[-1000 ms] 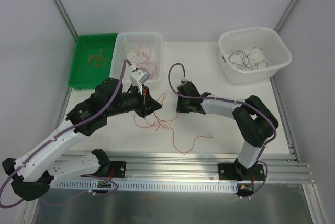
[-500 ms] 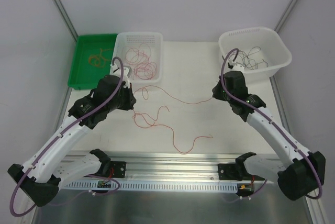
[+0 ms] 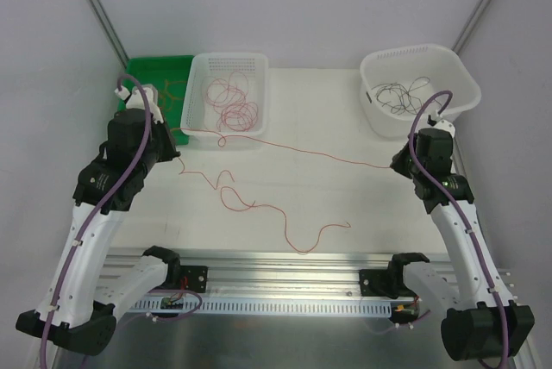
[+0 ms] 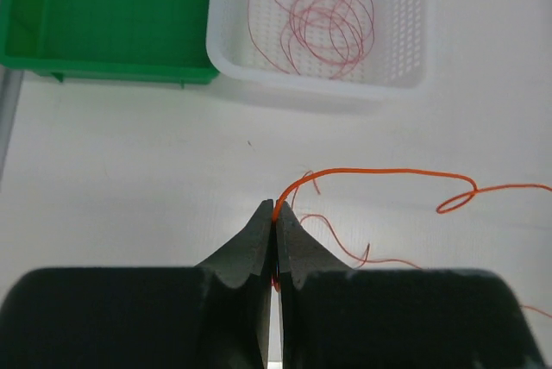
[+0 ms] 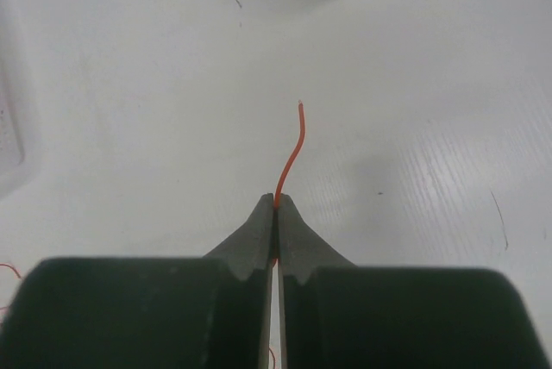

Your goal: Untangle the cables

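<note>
Nearly straight, one hair-thin red cable (image 3: 293, 150) stretched between left claw (image 4: 275, 212) and right claw (image 5: 276, 203), both pinched tight on it, looping once near the left.

Overhead camera sees the whole table (image 3: 345, 192) — close wrist cameras share its red cable (image 4: 388, 171).

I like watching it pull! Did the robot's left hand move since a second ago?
Yes. The left hand slid left, ending beside the green tray, shut on a red cable.
</note>
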Action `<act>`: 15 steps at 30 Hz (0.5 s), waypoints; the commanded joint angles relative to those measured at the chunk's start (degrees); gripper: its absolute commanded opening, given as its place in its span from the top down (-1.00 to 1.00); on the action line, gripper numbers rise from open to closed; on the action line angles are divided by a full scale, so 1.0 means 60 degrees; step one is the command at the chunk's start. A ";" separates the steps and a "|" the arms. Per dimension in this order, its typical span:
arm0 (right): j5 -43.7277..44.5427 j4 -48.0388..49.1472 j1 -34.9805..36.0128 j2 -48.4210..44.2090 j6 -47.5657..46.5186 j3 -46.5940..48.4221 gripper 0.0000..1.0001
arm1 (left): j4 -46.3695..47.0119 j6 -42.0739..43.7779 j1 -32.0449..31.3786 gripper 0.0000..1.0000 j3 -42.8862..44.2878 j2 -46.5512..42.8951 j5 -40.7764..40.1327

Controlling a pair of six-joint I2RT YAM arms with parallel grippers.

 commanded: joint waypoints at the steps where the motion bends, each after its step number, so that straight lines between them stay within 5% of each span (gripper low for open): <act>1: -0.0595 -0.0278 -0.0227 -0.0191 0.0034 -0.0353 0.99 | -0.0069 0.0601 0.0268 1.00 0.1100 0.0082 -0.0925; 5: -0.0828 -0.0512 -0.0942 -0.0147 0.0063 -0.0573 0.99 | -0.0348 0.0968 0.0590 1.00 0.2025 0.0463 -0.2026; 10: -0.2452 -0.0352 -0.1004 0.0203 0.0165 -0.0676 0.95 | -0.0348 0.1101 0.0782 1.00 0.3910 0.1151 -0.1341; 13: -0.3930 0.0145 -0.1004 0.0497 0.0225 -0.0880 0.77 | -0.0348 0.1042 0.0782 1.00 0.5024 0.1810 -0.0463; 15: -0.4811 0.0365 -0.0800 0.0657 0.0196 -0.0881 0.34 | -0.0363 0.1027 0.0782 1.00 0.5583 0.2323 0.0241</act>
